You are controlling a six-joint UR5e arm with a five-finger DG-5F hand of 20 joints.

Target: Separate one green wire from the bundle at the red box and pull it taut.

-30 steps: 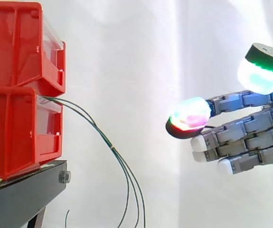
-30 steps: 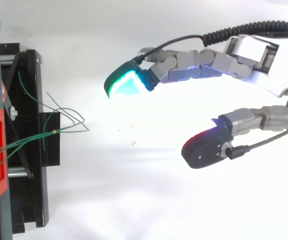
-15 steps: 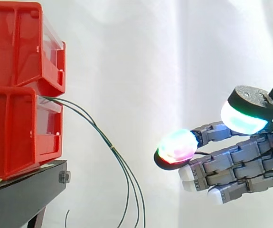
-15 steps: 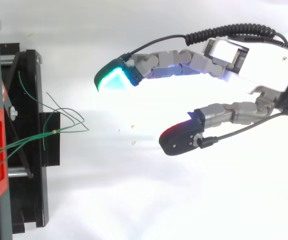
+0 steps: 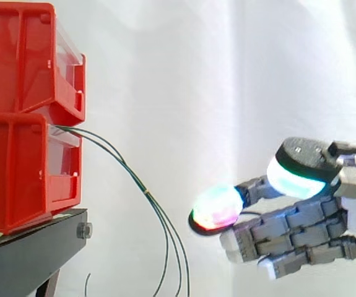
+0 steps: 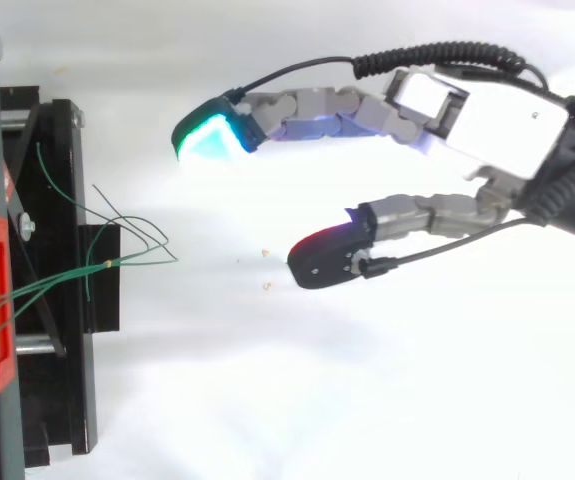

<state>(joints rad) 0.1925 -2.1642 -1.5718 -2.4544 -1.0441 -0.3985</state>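
"Green wires (image 5: 147, 193) sag out of the lower red box (image 5: 23, 173) in a loose bundle, drooping past the black stand (image 5: 29, 253). Where's the hand (image 6: 477, 115)?"

"Well apart from them, out to the right and holding nothing. Its fingers are stretched toward the box, with the cyan-green pad (image 6: 205, 140) spread wide of the red-glowing fingertip (image 6: 322, 262)."

"What could spoil the pick?"

"The strands run close together and meet at a small yellowish mark (image 6: 110, 263). Thick pads closing there would likely trap two or three wires rather than one."

"And further out?"

"The loops are slack and thin, so a brushing pad could push them aside before the pinch lands. Once one is pinched, I'd worry about a hard pull. It might slip the wire through the pads, or tug the light boxes on the stand."
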